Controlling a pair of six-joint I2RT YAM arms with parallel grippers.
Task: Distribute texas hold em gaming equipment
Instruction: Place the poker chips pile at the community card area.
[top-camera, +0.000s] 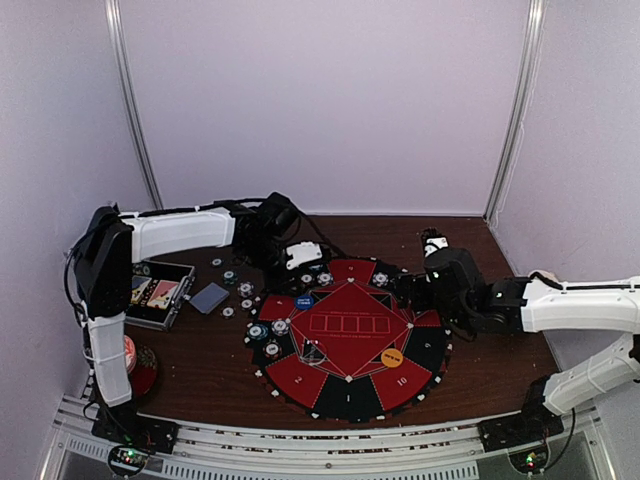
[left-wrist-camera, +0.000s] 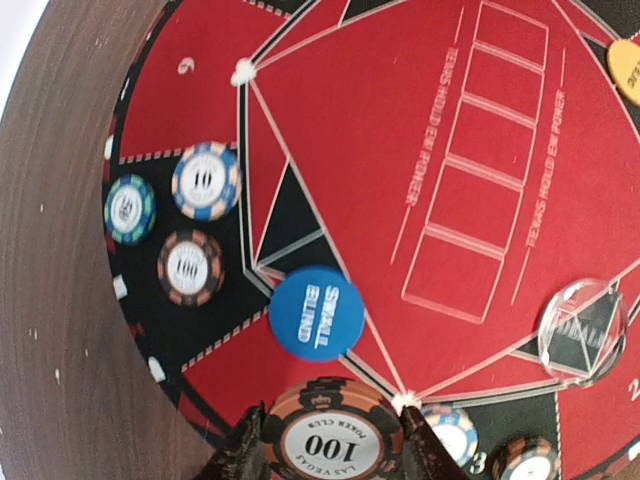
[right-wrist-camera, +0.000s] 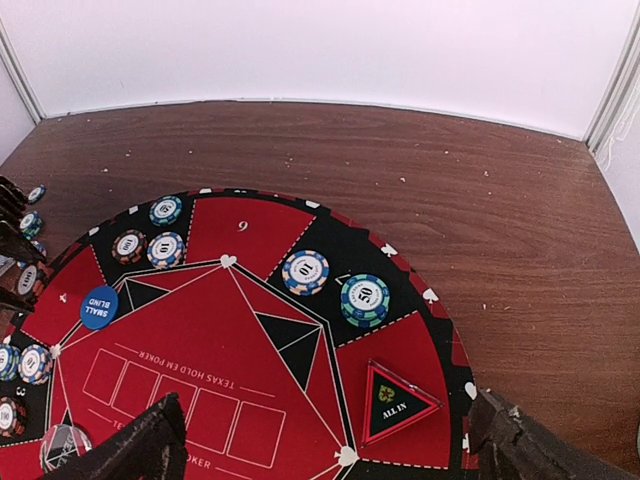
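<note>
My left gripper (left-wrist-camera: 333, 445) is shut on an orange-and-black "100" chip (left-wrist-camera: 333, 440), held above the mat's far left rim (top-camera: 300, 268). Just ahead of it lies the blue "small blind" button (left-wrist-camera: 316, 312). Three chips (left-wrist-camera: 190, 267) sit in a black sector beyond. The orange button (top-camera: 391, 355) lies on the mat's near right. Grey-blue cards (top-camera: 209, 297) lie on the table to the left. My right gripper (right-wrist-camera: 325, 450) is open and empty over the mat's right side (top-camera: 412, 290), near a "10" chip (right-wrist-camera: 305, 272) and a "50" chip (right-wrist-camera: 365, 300).
The round red-and-black mat (top-camera: 345, 345) fills the table's middle. A triangular "all in" marker (right-wrist-camera: 395, 400) and a clear disc (left-wrist-camera: 583, 330) lie on it. An open case (top-camera: 155, 290) stands at the left, with loose chips (top-camera: 245, 290) beside it. A red disc (top-camera: 130, 350) lies near the left arm's base.
</note>
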